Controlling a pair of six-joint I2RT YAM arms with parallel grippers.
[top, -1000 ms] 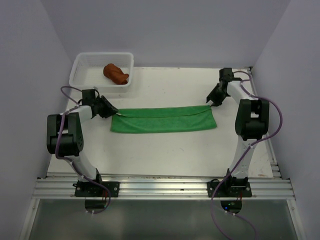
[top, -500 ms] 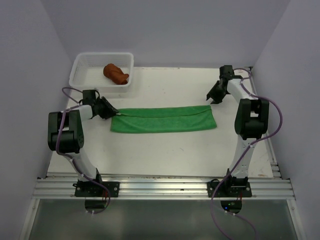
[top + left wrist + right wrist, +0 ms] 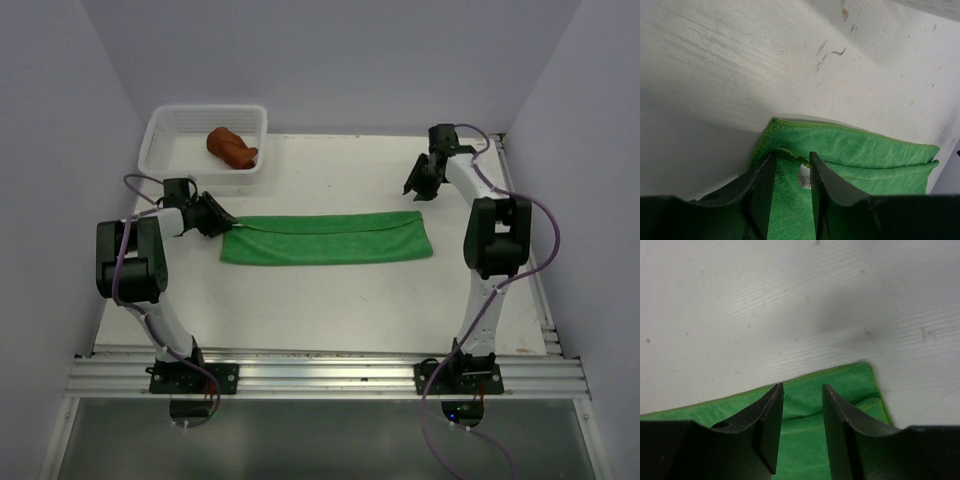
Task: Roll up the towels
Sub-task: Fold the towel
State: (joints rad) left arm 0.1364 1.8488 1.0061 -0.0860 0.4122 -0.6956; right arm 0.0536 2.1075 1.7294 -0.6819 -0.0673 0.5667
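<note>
The green towel (image 3: 328,238) lies flat at the middle of the table (image 3: 330,310), folded lengthwise into a narrow strip. We judge the step in hand to be starting its roll from the 9 o'clock end. To do that well, we take the whole thickness of that end rather than the top layer alone. We turn it over tightly on itself, then keep the roll square to the strip so it does not cone as it travels toward 3 o'clock. The far end may need pinning, or the cloth will likely slide instead of winding.

Its long axis runs 9 to 3 o'clock in the top view, with the fold seam along the 12 o'clock side and short ends facing each arm.

The left gripper (image 3: 222,224) sits at the 9 o'clock end. Its fingers straddle the corner hem with cloth and a small white tag (image 3: 804,176) between them — whether they are clamped we cannot tell. The right gripper (image 3: 412,190) hangs apart from the 3 o'clock end, toward 12 o'clock, fingers spread and empty.

The rust-brown towel (image 3: 232,148) lies bundled in the white basket (image 3: 205,108), at 11 o'clock.
</note>
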